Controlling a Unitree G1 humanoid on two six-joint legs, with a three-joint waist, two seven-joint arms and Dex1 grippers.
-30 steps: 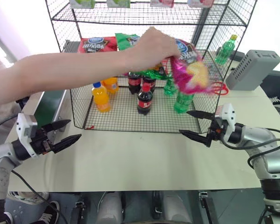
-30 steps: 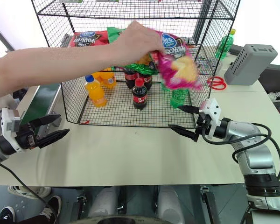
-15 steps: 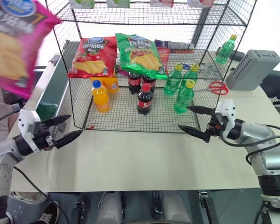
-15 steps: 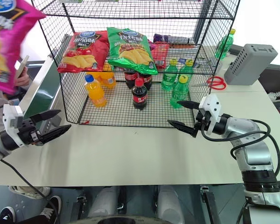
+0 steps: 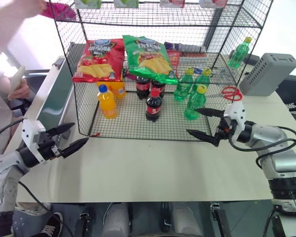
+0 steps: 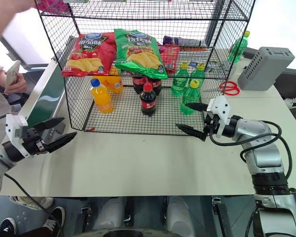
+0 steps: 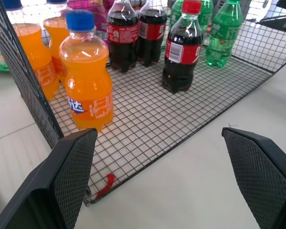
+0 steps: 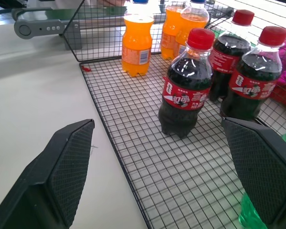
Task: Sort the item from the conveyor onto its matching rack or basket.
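pink bag [image 5: 59, 11] high, far above left pincer [image 5: 73, 138]

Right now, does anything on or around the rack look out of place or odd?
Yes. The magenta-pink crisp bag is not on the conveyor: a person's hand holds it up by the rack's top corner. Both grippers, left and right, are open and empty. Bottles stand upright.

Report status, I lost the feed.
Left pincer open, empty. Right pincer open, empty. Pink crisp bag in person's hand, top left by wire rack. Nothing blocking.
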